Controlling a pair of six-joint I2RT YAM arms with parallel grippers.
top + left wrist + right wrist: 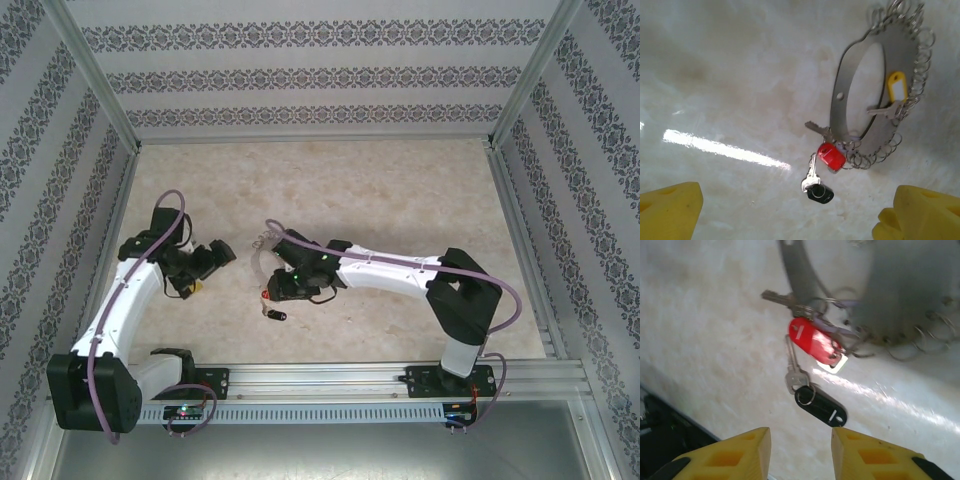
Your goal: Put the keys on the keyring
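Black-headed key point(820, 408) lies on the desk point(715, 75), just beside the keyring point(839, 107) and below its red tag point(812, 341).

We judge the key light, stiff and slick, likely to skid on this glossy marbled surface; its plastic head offers the best pinch. The right pincer point(800, 439) hovers near the keyring, narrow and empty; the left pincer point(790, 215) stands wide. Patterned walls point(320, 70) enclose everything.
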